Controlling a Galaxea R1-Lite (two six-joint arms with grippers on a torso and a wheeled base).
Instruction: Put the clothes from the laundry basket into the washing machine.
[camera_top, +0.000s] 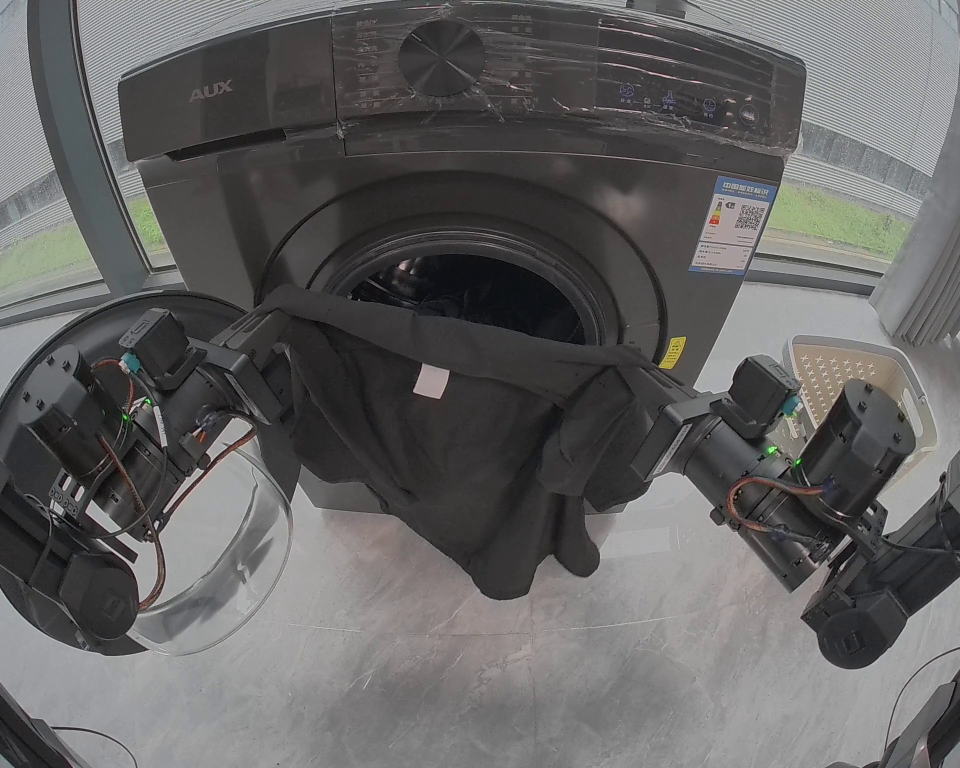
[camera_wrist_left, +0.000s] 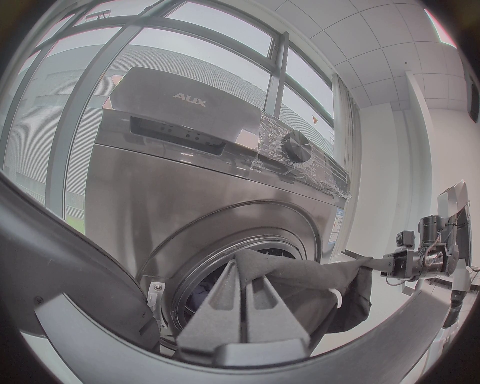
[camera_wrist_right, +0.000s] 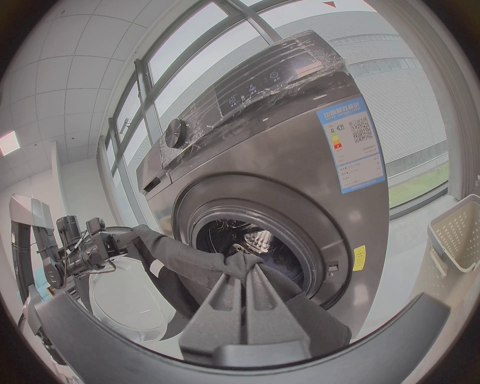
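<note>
So the big grey front-load washing machine (camera_top: 560, 240) takes up the top half of the head view, with its drum mouth wide open in the middle. Slung right across that mouth is a black garment (camera_top: 450, 450). Its top edge is pulled taut and the bulk droops past the drum lip toward the floor at centre frame. The round glass door (camera_top: 215, 560) hangs open at lower left, right by the left arm. The beige laundry basket (camera_top: 850, 365) sits off at the right edge. The left gripper (camera_top: 278, 325) and right gripper (camera_top: 632, 365) are each clamped tight on one end of the cloth, well apart.

My worry is that the spread looks wider than the opening, so pushing in like this probably catches the rim, and that low hem likely ends up dangling outside. Letting one end go early could dump it on the floor. The left arm might also bump the door.
</note>
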